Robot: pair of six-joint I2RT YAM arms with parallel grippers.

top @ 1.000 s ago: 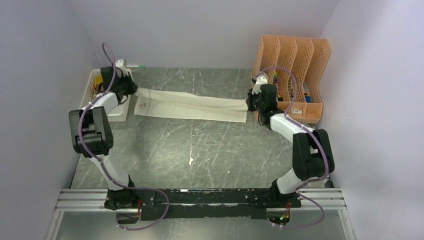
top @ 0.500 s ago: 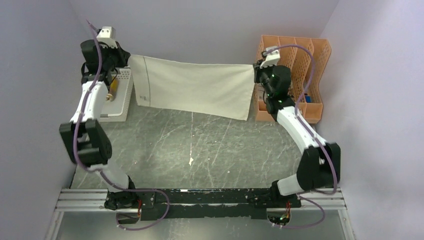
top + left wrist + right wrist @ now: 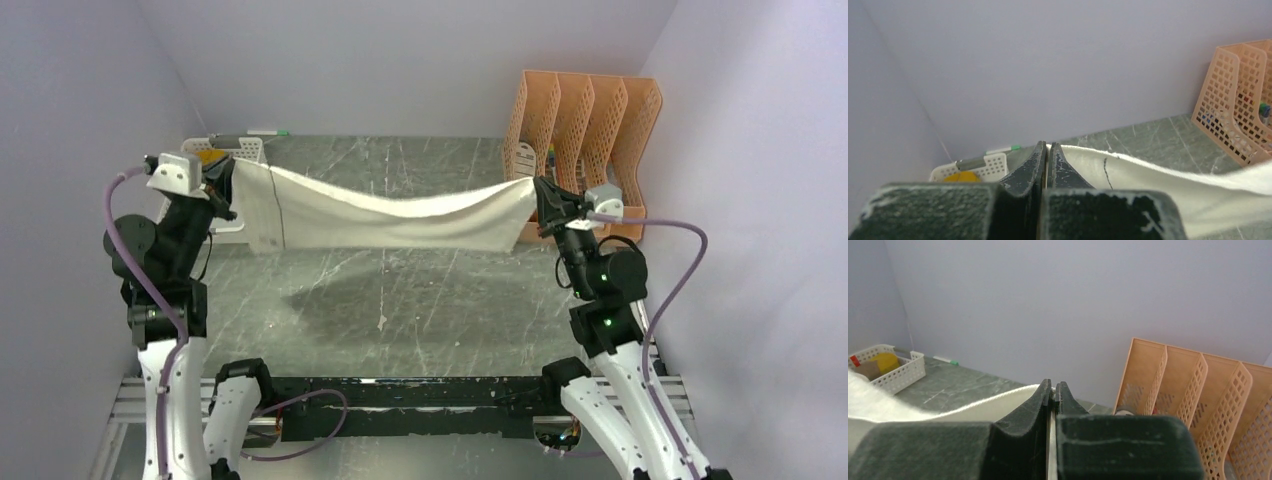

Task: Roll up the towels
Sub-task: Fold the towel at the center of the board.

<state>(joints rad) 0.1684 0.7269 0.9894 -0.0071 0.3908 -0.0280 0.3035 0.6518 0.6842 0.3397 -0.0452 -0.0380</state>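
Cream-white towel (image 3: 390,215) hangs spread in the air above the tabletop (image 3: 400,310), sagging between the two end effectors. The left end effector (image 3: 231,173) is clamped on one end and the right end effector (image 3: 539,191) on the other, with jaws pressed together on the cloth in both wrist views. No roll shows on it, so laying flat and rolling remain; a mustard-yellow cloth (image 3: 884,360), apparently the second towel, sits in the white basket (image 3: 900,376) just beyond the left end effector, and the task appears near its start.
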